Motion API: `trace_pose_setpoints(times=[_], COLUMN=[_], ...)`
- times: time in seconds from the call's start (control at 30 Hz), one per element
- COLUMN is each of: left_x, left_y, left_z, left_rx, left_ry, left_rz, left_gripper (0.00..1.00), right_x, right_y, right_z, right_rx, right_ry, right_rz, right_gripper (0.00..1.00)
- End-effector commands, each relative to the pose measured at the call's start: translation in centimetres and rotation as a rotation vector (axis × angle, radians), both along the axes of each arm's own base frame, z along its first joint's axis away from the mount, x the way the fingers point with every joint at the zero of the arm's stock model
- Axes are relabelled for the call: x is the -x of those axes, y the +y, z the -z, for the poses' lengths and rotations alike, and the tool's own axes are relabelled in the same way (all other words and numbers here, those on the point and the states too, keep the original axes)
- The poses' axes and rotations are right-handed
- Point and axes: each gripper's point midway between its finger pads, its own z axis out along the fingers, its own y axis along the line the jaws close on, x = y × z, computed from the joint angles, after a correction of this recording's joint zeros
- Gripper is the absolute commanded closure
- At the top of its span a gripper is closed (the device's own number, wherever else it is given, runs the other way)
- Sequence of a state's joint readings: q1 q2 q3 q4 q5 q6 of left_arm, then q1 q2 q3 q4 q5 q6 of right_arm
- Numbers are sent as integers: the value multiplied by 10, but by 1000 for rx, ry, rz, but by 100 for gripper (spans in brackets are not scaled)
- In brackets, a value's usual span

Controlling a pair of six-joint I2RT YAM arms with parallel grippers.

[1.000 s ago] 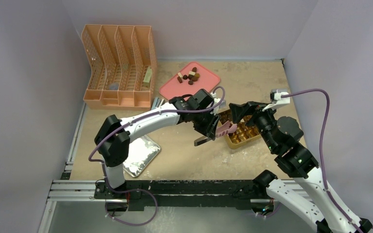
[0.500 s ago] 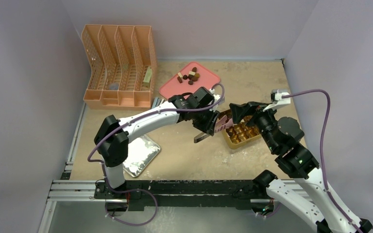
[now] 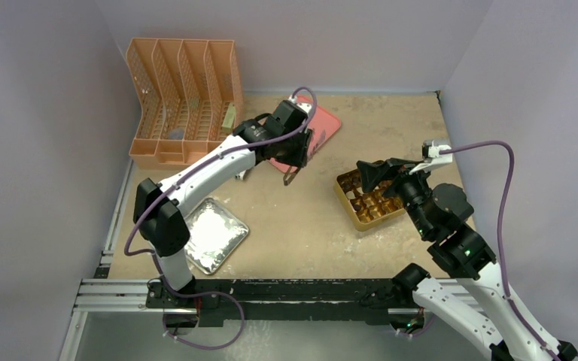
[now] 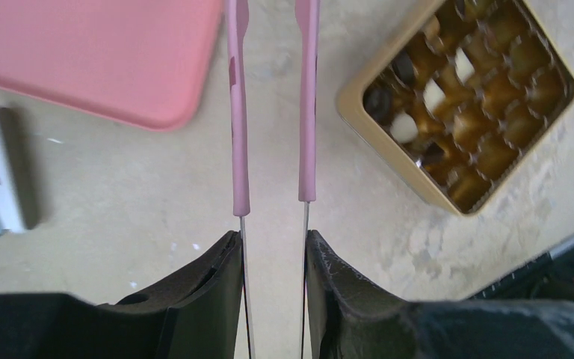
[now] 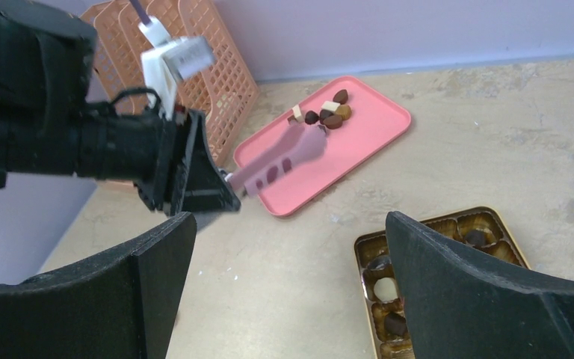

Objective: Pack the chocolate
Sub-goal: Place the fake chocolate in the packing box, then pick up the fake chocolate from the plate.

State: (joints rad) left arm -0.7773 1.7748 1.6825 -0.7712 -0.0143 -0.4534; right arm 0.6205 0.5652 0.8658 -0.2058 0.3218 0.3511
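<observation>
Beige tabletop is lying bare between tray and box. The left gripper (image 4: 273, 243), clamping pink tongs (image 4: 237, 112), is arriving back at the tray (image 5: 359, 142) from the box (image 3: 348, 204), apparently going for another piece. Loose chocolate (image 5: 327, 114) is waiting there. Beside the box, the right gripper (image 5: 288, 224) is hanging spread wide.
</observation>
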Motion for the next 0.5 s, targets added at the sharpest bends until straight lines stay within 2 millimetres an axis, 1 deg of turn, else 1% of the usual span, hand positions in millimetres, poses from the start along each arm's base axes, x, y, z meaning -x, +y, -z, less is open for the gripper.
trace_pose_setpoints(times=[0.0, 0.03, 0.23, 0.37, 0.47], left_x=[-44, -52, -92, -119, -136], left_y=[28, 34, 57, 78, 84], left_z=[-22, -20, -9, 3, 13], left_rx=[-65, -83, -139, -203, -210], left_ry=[-116, -123, -138, -149, -147], left_rz=[-166, -195, -302, -389, -422], left_gripper=[67, 67, 66, 67, 66], right_x=[2, 2, 2, 3, 3], right_y=[0, 0, 1, 0, 0], right_z=[-10, -10, -9, -9, -10], right_rx=[-33, -34, -34, -35, -37], right_ry=[-33, -35, -31, -34, -37], right_rz=[-8, -8, -13, -10, -9], right_gripper=[1, 1, 1, 1, 1])
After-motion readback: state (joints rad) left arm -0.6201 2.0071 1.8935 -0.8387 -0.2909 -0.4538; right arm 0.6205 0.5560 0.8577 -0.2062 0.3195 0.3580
